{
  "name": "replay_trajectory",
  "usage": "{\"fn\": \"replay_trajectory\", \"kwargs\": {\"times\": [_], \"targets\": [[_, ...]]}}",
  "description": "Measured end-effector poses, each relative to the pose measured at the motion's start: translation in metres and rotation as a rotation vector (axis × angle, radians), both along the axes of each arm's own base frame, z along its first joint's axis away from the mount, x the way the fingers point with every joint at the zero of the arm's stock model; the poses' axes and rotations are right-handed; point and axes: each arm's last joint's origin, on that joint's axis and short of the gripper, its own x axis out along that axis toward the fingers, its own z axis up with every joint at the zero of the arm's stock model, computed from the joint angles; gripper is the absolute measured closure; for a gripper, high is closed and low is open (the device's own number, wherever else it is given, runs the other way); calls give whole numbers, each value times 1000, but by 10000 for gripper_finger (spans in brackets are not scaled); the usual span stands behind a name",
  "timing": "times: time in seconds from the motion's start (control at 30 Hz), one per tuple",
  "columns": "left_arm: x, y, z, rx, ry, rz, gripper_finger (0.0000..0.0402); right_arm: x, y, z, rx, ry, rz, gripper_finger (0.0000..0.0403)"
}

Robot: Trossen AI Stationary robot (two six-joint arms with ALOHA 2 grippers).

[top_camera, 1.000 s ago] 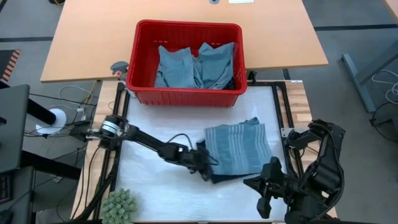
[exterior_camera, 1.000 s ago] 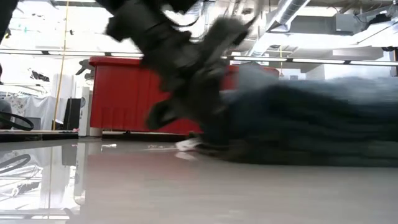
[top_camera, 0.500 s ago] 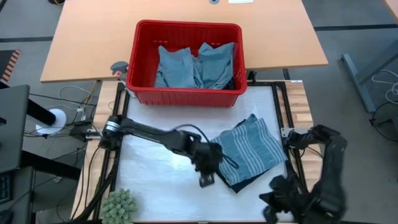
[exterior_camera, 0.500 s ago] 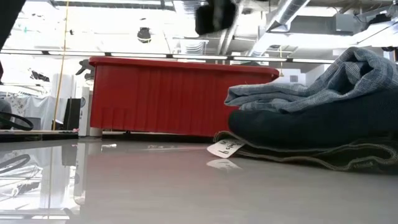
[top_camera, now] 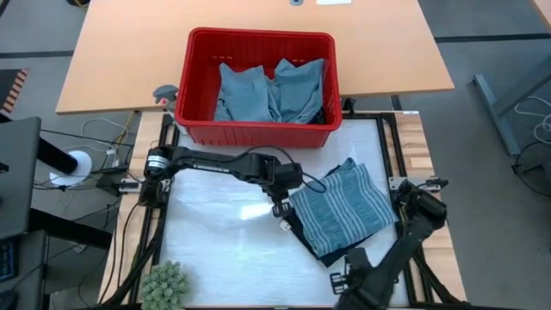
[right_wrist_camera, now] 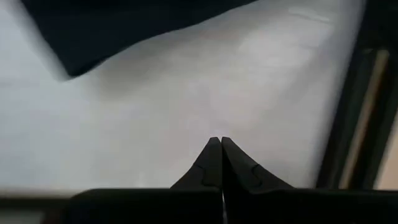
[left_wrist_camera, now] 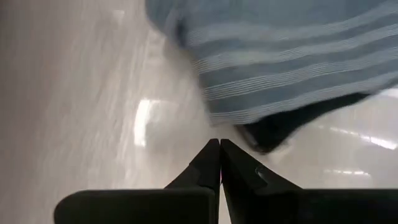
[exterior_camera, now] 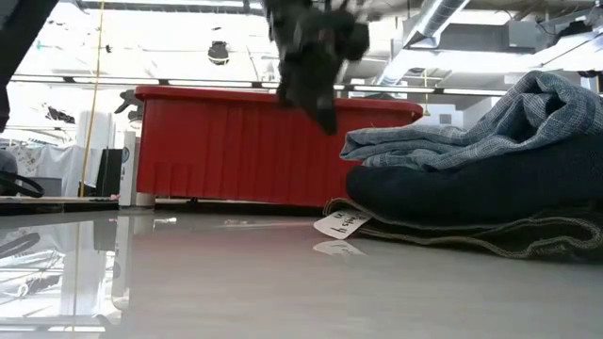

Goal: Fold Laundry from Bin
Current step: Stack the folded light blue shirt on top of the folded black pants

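1. Left gripper clenched, empty, just beside the pile's left edge.
2. Right gripper clenched, empty, near the front corner.
3. More laundry in bin, behind; left arm nearer.

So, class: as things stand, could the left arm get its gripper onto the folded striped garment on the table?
Probably yes. The left gripper, shut and empty, hangs just beside the striped garment, with only the edge of the dark garment under it between them. The right gripper sits at the table's near edge, out of the way.
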Motion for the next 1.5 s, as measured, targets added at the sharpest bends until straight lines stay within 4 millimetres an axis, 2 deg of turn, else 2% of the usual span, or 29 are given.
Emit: {"fn": "replay_trajectory", "kwargs": {"times": [0.1, 0.2, 0.33, 0.43, 0.67, 0.9, 1.03, 1.13, 1.3, 1.43, 1.5], "targets": [[-6, 16, -25, -38, 43, 23, 401, 8, -9, -26, -9, 132, -19, 385], [-8, 25, -46, -70, 23, 43, 401, 6, -24, -47, -51, 234, -49, 385], [-7, 26, -63, -113, -52, 68, 401, 1, -48, -72, -110, 350, -81, 386], [-7, 25, -74, -142, -104, 71, 401, -2, -64, -89, -87, 442, -68, 386], [-9, 21, -87, -218, -146, 114, 401, 0, -103, -115, -85, 536, -2, 386], [-7, -3, -88, -291, -168, 23, 401, 14, -161, -121, -114, 634, 48, 386], [-7, -15, -88, -303, -166, -16, 401, 17, -180, -115, -68, 655, 88, 386], [-7, -20, -87, -297, -168, -28, 401, 14, -175, -98, -66, 568, 60, 386], [-9, -17, -83, -216, -181, -32, 401, -7, -146, -40, -62, 316, -57, 386], [-4, -14, -76, -203, -264, -71, 401, -34, -119, 1, -30, 143, -106, 386], [0, -23, -72, -174, -323, -86, 401, -49, -107, 16, -28, 66, -140, 386]]}}
